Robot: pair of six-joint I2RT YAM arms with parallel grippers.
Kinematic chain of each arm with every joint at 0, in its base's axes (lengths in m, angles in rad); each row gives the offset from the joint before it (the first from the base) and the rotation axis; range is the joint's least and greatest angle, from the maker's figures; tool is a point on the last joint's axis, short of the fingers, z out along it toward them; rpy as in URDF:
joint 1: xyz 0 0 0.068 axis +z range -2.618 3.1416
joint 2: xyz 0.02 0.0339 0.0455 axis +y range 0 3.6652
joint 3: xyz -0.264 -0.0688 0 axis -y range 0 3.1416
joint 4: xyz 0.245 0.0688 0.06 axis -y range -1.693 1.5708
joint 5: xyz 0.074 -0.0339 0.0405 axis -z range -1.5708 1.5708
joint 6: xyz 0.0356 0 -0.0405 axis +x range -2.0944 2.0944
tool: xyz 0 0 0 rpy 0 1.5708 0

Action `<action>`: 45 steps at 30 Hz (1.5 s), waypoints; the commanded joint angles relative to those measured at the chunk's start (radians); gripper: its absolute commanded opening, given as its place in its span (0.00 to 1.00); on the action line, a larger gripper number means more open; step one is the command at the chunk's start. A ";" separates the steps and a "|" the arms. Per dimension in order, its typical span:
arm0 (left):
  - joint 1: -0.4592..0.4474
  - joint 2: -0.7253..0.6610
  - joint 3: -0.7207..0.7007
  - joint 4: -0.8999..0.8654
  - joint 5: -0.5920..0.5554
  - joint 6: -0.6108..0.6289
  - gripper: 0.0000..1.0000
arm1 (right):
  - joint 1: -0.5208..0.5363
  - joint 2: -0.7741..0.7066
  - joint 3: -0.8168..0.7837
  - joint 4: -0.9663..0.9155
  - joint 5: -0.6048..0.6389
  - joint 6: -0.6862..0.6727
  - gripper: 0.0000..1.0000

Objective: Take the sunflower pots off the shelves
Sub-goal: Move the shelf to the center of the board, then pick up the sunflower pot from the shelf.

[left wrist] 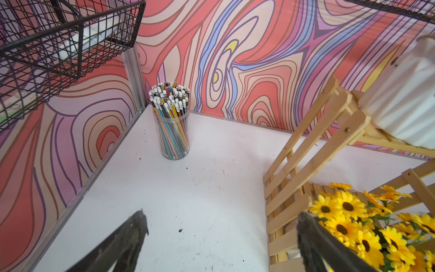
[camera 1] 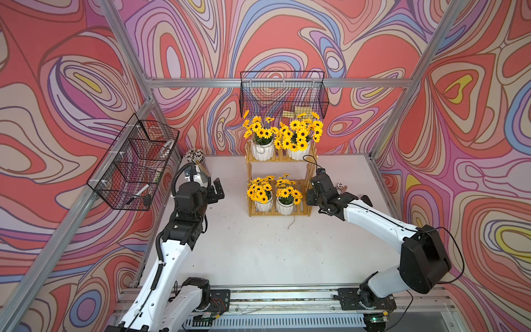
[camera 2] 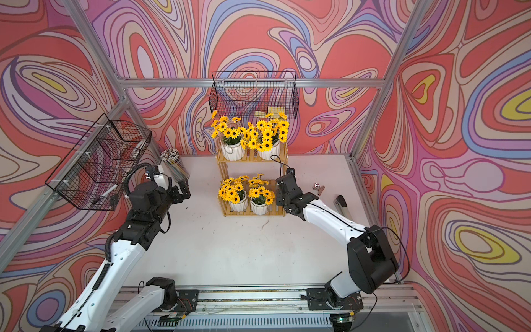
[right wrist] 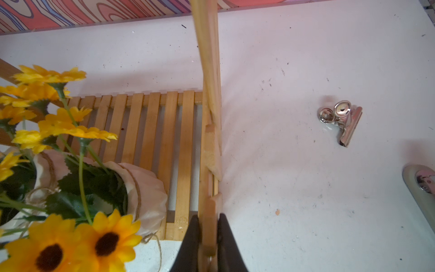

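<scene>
A post of the shelves (right wrist: 150,131) is clamped by the right gripper (right wrist: 208,217); the left gripper (left wrist: 221,214) is seen open beside them.

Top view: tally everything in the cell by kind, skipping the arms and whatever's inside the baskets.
shelves, one rack: 1
sunflower pots, all on it: 4
wire baskets: 2
pencil cup: 1
metal clip: 1
stapler-like object: 1
Total: 10
</scene>
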 commanded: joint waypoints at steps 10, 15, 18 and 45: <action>0.000 -0.026 -0.015 0.010 0.006 -0.020 1.00 | 0.024 -0.086 -0.043 0.023 -0.097 -0.013 0.00; 0.000 -0.032 -0.015 0.010 0.005 -0.023 1.00 | 0.024 -0.093 -0.047 0.023 -0.104 -0.015 0.02; 0.000 -0.033 -0.015 0.007 0.006 -0.023 1.00 | 0.024 -0.101 -0.044 0.022 -0.105 -0.024 0.10; 0.000 -0.053 0.004 0.029 0.028 -0.016 1.00 | -0.111 -0.483 -0.252 0.403 -0.286 -0.282 0.98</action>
